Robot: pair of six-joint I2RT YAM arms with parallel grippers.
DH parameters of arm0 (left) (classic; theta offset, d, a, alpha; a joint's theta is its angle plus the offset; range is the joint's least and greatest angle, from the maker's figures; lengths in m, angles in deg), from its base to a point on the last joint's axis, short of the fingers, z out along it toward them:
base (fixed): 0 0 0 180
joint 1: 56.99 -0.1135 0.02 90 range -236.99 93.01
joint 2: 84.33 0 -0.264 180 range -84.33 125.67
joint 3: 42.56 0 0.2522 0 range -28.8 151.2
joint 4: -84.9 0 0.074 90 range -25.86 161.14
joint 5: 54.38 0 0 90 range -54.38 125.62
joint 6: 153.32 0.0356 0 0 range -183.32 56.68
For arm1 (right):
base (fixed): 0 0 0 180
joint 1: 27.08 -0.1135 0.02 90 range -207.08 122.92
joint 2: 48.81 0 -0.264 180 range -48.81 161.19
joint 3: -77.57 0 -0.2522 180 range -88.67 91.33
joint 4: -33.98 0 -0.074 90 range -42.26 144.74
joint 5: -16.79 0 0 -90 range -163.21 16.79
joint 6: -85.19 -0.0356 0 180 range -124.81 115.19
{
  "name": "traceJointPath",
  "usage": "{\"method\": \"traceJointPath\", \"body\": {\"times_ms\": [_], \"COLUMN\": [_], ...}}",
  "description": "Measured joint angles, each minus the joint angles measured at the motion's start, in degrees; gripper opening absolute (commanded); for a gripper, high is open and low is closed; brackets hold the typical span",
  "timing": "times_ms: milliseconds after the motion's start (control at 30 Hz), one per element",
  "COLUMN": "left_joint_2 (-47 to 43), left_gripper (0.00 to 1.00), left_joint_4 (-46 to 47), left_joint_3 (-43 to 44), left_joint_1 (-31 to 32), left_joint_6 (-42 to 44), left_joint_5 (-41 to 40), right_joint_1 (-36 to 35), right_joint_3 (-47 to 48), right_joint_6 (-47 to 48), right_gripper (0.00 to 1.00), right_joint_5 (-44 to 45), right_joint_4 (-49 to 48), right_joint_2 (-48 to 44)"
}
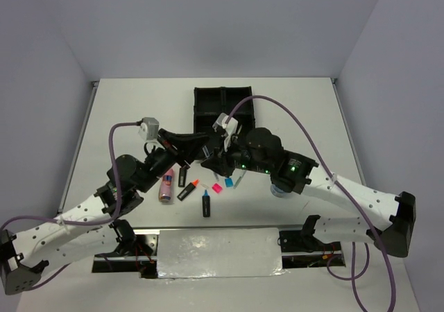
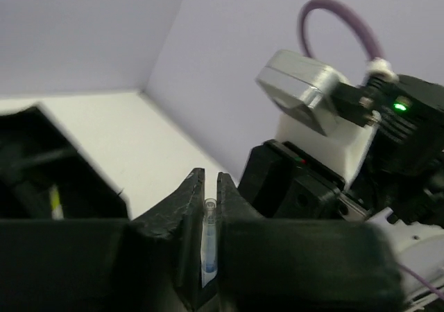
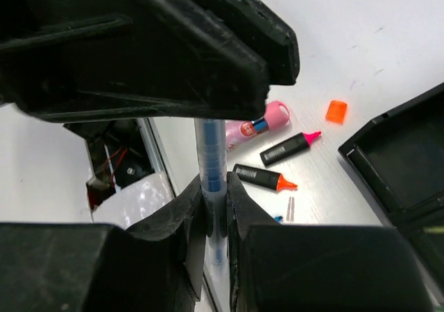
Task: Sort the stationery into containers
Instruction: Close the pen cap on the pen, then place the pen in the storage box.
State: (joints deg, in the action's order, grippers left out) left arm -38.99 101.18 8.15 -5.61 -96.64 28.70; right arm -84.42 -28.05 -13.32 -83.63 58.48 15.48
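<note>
White table (image 1: 125,111), black tray (image 1: 222,100) toward the far side.
Your left gripper (image 2: 210,182) and right gripper (image 3: 214,187) both clamp one blue pen (image 3: 209,149).

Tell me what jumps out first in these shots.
The two arms meet in mid-air over the middle of the table. The left gripper and right gripper are both clamped on what looks like one blue pen. Below them a pink tube and highlighters lie loose, on the near side of the black tray.
</note>
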Motion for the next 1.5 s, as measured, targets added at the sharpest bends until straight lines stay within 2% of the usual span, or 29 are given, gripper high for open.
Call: {"method": "traceJointPath", "body": {"times_ms": [67,100,167,200,300,400,500,567,733,900,1033,1167,1500], "left_joint_2": [0.20,0.44,1.99,2.69,5.05,9.60,12.26,12.09,10.60,9.31,6.95,3.85,3.26], "left_gripper": [0.48,0.71,0.87,0.99,0.99,0.99,0.99,0.99,0.99,0.99,0.99,0.99,0.99], "left_joint_4": [-9.27,-14.49,-23.85,-27.69,-38.29,-48.28,-54.31,-56.70,-63.69,-70.55,-74.93,-76.52,-77.11], "left_joint_3": [3.82,5.70,9.66,11.43,18.53,30.93,40.68,42.64,39.82,33.55,30.71,28.02,25.94], "left_joint_1": [1.25,1.77,2.62,2.69,2.67,2.56,2.51,2.49,2.43,2.40,2.36,2.32,2.32], "left_joint_6": [0.07,0.09,-0.17,-0.44,-1.73,-4.59,-6.08,-6.03,-5.88,-5.64,-5.70,-5.70,-5.66], "left_joint_5": [-4.13,-6.21,-11.19,-13.70,-21.97,-30.42,-36.37,-38.45,-38.99,-37.20,-36.96,-36.89,-35.95], "right_joint_1": [0.13,0.55,1.44,1.90,3.39,7.74,14.99,18.71,23.80,26.47,27.30,27.71,28.26], "right_joint_3": [-4.09,-5.62,-8.90,-10.54,-13.62,-14.08,-11.50,-6.73,8.41,18.10,18.95,18.08,15.08], "right_joint_6": [-0.94,-1.38,-2.78,-3.41,-4.79,-6.84,-9.60,-11.04,-13.27,-15.82,-18.78,-22.49,-32.02], "right_gripper": [0.00,0.00,0.00,0.00,0.00,0.00,0.00,0.00,0.02,0.07,0.12,0.14,0.20], "right_joint_5": [0.55,1.29,3.04,3.96,5.64,5.81,8.37,11.91,17.14,19.08,20.72,21.40,22.27], "right_joint_4": [-4.90,-7.28,-12.81,-14.80,-17.46,-17.55,-14.49,-9.68,-0.57,5.64,9.05,9.97,9.86], "right_joint_2": [-0.74,-0.90,-1.62,-2.03,-2.01,0.61,6.38,11.89,26.21,36.15,39.08,39.23,39.19]}}
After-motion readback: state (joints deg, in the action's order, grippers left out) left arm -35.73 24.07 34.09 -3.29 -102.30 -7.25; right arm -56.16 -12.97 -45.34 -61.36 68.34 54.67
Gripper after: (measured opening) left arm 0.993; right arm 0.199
